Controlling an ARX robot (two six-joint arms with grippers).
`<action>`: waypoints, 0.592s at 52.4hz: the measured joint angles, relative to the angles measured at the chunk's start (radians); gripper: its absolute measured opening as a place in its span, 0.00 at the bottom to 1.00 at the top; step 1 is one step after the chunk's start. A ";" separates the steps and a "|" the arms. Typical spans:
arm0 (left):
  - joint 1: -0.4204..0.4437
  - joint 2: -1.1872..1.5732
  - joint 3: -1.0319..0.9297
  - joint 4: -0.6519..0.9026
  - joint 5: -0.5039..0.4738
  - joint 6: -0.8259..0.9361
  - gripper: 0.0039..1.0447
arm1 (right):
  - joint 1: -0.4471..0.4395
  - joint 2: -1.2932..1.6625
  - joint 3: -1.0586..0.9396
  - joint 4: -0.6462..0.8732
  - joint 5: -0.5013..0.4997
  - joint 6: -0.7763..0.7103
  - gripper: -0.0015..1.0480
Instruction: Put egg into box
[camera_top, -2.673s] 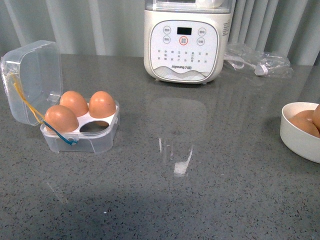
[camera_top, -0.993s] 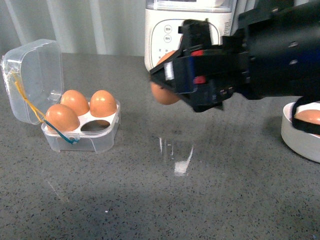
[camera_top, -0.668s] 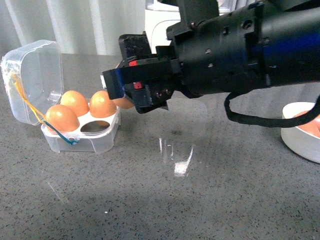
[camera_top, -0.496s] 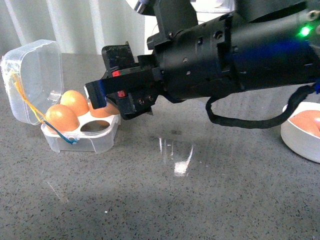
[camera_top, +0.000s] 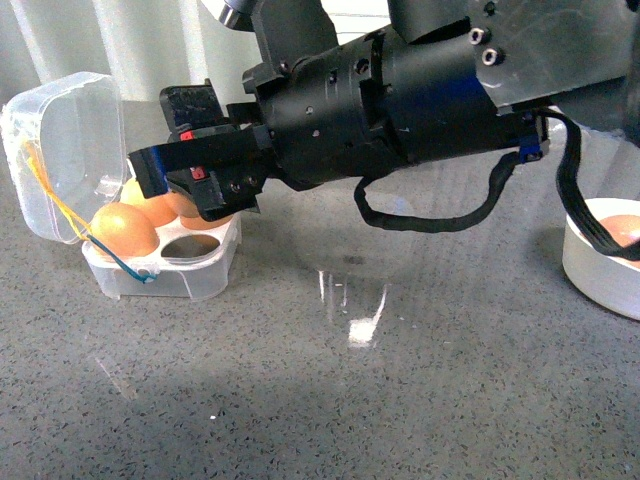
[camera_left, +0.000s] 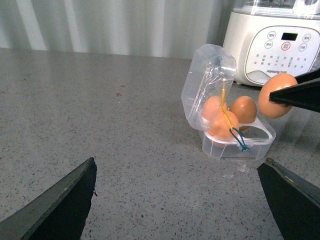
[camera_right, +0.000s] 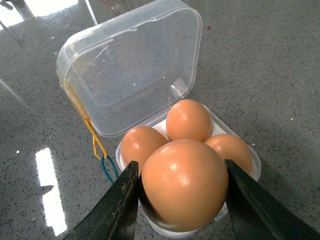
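Moved left: right tool (camera_right: 185, 202) now grips the egg (camera_right: 184, 177) over the box (camera_top: 165, 285) at the surface's (camera_top: 400, 380) left edge.
Off-centre release over the empty hollow (camera_top: 190, 243) could crack it against neighbouring eggs (camera_right: 189, 119).

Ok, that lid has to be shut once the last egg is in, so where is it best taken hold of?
Take the lid by its free top rim, coming from above. It stands nearly upright off its hinge beside the box, so the thin wall can be pinched there. Keep clear of the yellow cord along one side edge.
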 joint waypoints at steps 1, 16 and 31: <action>0.000 0.000 0.000 0.000 0.000 0.000 0.94 | 0.001 0.002 0.003 -0.002 0.000 0.000 0.40; 0.000 0.000 0.000 0.000 0.000 0.000 0.94 | 0.018 0.045 0.043 -0.038 0.010 -0.024 0.40; 0.000 0.000 0.000 0.000 0.000 0.000 0.94 | 0.015 0.058 0.051 -0.037 0.027 -0.039 0.71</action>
